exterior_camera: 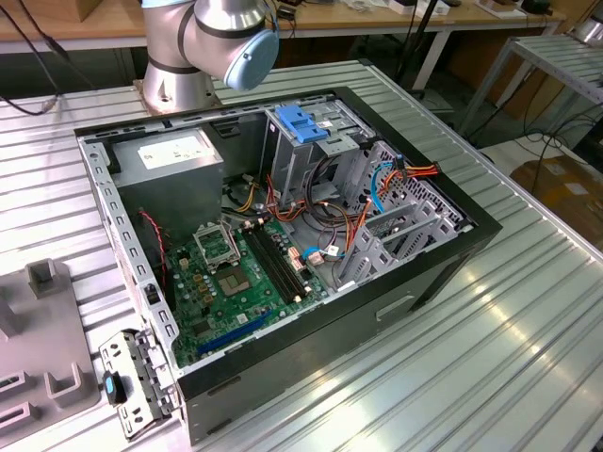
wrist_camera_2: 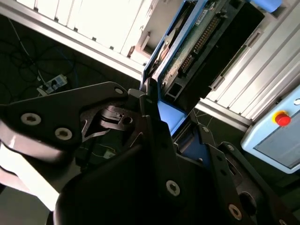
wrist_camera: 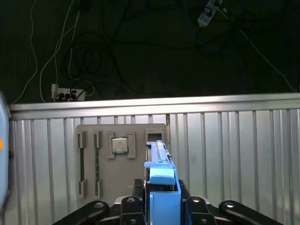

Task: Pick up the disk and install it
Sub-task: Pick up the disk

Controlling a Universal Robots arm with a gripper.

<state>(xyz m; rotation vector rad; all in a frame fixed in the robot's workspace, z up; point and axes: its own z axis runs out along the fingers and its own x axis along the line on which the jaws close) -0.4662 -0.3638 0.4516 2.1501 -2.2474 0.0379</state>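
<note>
Gripper [wrist_camera: 161, 199] grips the disk [wrist_camera: 158, 149] by its blue side rails [wrist_camera: 162, 177], fingers [wrist_camera: 187, 206] closed against them

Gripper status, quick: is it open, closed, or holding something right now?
Gripper: closed, holding the disk edge-on, as seen in the first wrist view.

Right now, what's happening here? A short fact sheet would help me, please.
Held item: the disk, blue side rails
End effector: shut on the disk
Beyond the disk: grey fixture tray holding a chip
Surface: ribbed metal table
Computer case: open, motherboard exposed
Drive cage: blue latch on top
</note>
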